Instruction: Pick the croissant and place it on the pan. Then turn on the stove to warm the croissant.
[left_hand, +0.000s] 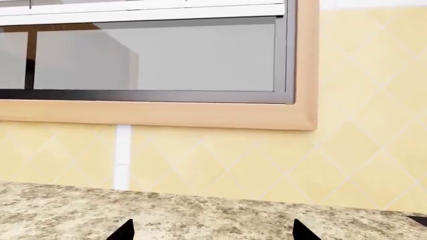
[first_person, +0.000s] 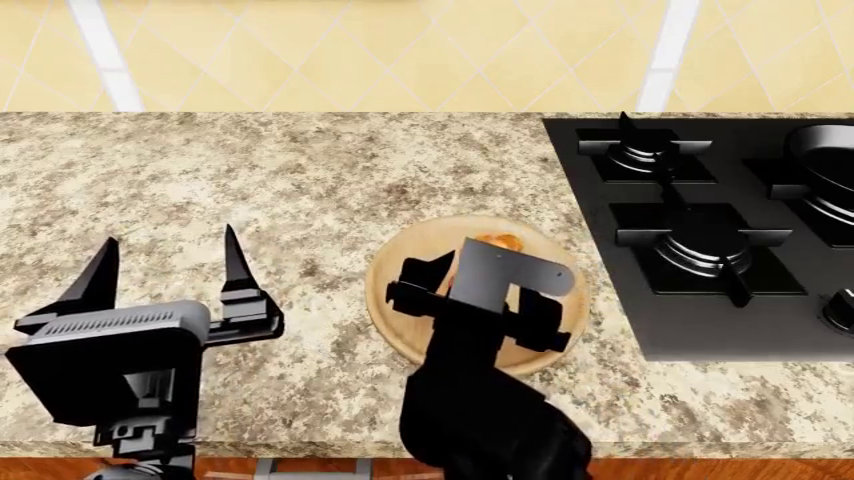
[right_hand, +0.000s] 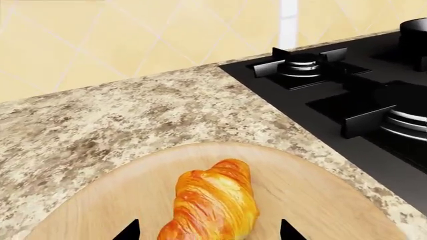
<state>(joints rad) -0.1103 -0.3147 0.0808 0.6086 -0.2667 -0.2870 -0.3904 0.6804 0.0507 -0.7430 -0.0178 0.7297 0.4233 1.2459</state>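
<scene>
Right gripper (right_hand: 208, 231) spread wide over croissant (right_hand: 215, 204) on round wooden board (first_person: 400, 262) at frame center — left gripper (first_person: 167, 262) wide too, lower left.

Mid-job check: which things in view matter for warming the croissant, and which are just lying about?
Job:
croissant
pan, only partly in view
stove
right tool, open over the croissant

Lying about:
round wooden board under the croissant
window
</scene>
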